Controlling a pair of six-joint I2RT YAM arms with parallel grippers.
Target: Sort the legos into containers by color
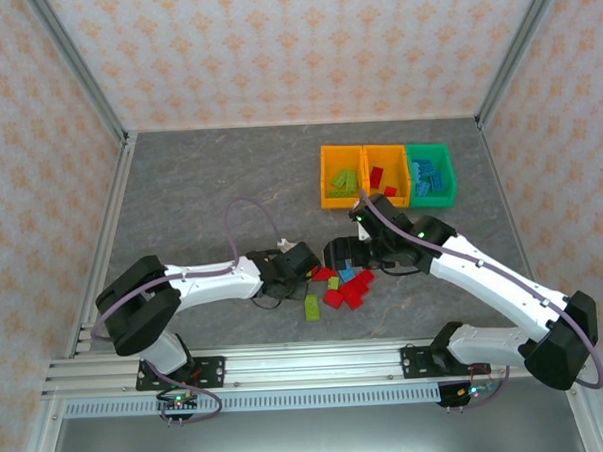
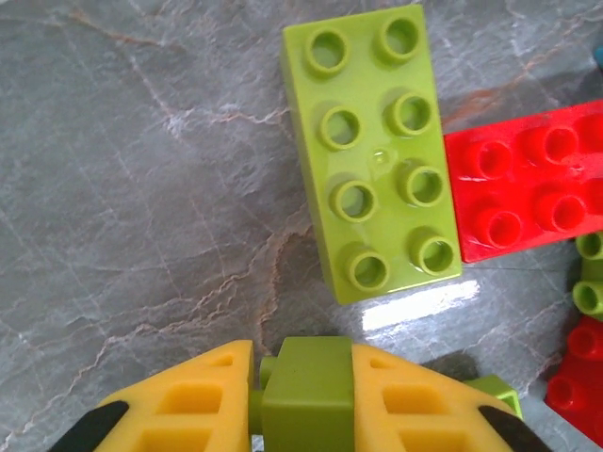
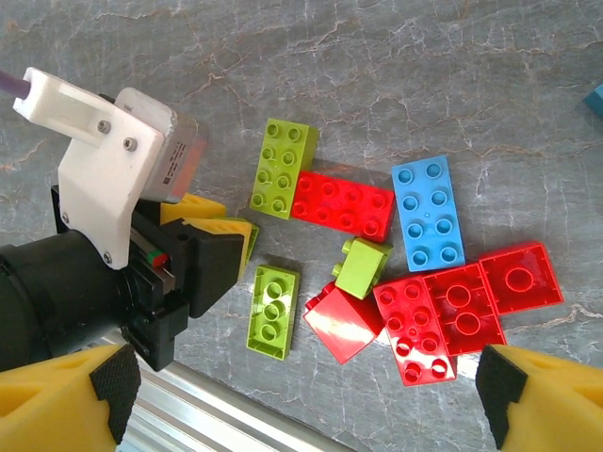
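Grey tabletop (image 1: pixel 200 190), three bins (image 1: pixel 386 147), two orange

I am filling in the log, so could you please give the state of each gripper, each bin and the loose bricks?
left gripper: shut on a lime brick.
right gripper: open, empty.
left orange bin: holds lime bricks.
middle orange bin: holds red bricks.
green bin: holds blue bricks.
loose bricks: red, lime and blue, mixed on the table.

The left arm (image 1: pixel 199 283) and right arm (image 1: pixel 484 278) reach low toward each other. The left gripper (image 2: pixel 303 367) clamps its yellow fingers (image 2: pixel 203 400) on a lime green brick (image 2: pixel 306 410); the right gripper (image 3: pixel 306 395) hangs spread wide
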